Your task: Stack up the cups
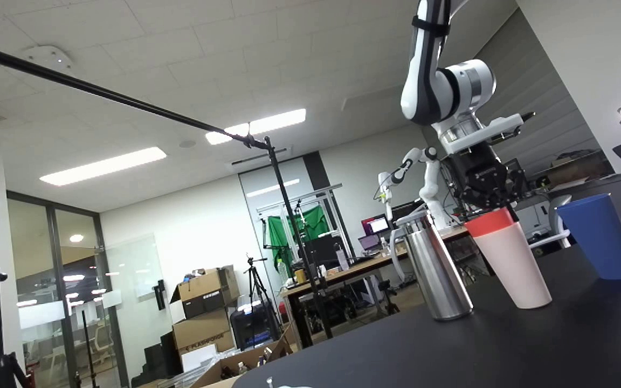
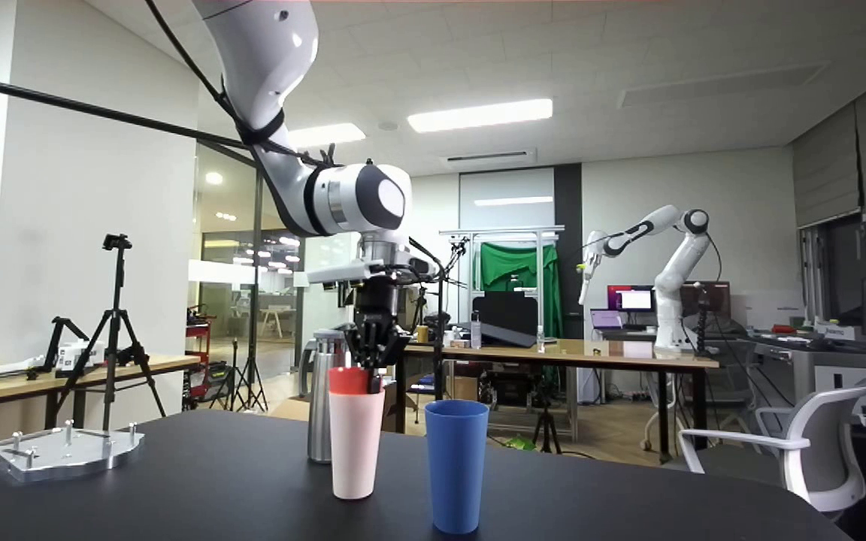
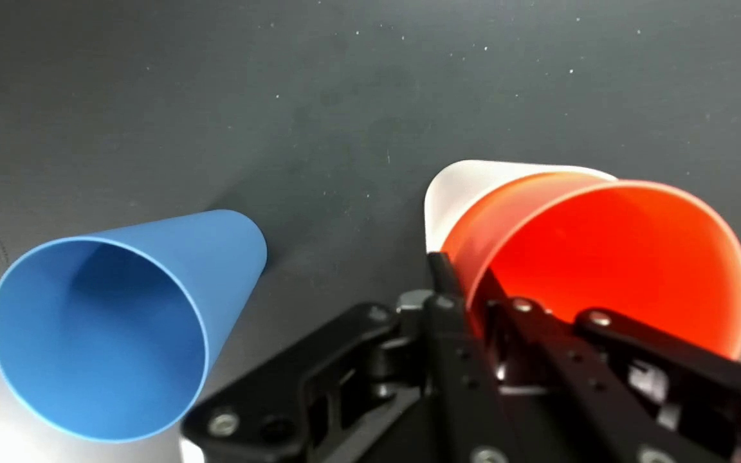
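The red cup (image 1: pixel 488 222) stands inside the white cup (image 1: pixel 514 269), with a red band showing above the white rim. In an exterior view the red cup (image 2: pixel 348 380) and the white cup (image 2: pixel 355 443) stand upright on the dark table. My gripper (image 3: pixel 464 263) points down and is shut on the near wall of the red cup (image 3: pixel 615 257). One finger is outside the wall and one inside. The white cup (image 3: pixel 467 186) shows below the red one in the wrist view. The dark blue cup (image 3: pixel 107 341) stands upright and apart; it also shows in both exterior views (image 1: pixel 601 237) (image 2: pixel 457 466).
A steel flask (image 1: pixel 437 269) with a handle stands close beside the white cup; it also shows behind the white cup (image 2: pixel 320 406) in an exterior view. A metal plate with posts (image 2: pixel 65 451) lies at the table's far left there. The black table (image 2: pixel 215 481) has a curved edge.
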You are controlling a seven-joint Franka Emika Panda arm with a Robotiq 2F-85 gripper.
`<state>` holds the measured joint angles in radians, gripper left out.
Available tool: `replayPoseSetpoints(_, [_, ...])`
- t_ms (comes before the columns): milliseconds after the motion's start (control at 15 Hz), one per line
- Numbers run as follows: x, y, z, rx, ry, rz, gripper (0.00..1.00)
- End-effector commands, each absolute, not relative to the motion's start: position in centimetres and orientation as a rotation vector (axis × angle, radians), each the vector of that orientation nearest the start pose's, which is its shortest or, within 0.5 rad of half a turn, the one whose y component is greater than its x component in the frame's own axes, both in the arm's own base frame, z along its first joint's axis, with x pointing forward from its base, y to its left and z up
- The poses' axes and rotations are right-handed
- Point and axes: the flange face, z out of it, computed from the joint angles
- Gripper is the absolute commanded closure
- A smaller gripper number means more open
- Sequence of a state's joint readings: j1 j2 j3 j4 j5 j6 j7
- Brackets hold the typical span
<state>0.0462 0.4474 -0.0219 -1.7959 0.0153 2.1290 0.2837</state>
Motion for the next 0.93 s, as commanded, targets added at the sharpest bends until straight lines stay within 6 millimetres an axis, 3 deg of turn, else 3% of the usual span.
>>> replayPoseSetpoints(0, [64.3,1.9,30.4,-3.146,0.462,0.177,0.59])
replayPoseSetpoints(267, [63.2,1.1,33.3,-3.146,0.448,0.178,0.31])
replayPoseSetpoints(533, [61.2,-2.2,36.9,-3.155,0.505,0.178,0.05])
replayPoseSetpoints(733, [59.5,-6.5,38.6,-3.143,0.561,0.159,0.0])
replayPoseSetpoints(867, [58.6,-9.5,38.7,-3.128,0.578,0.13,0.0])
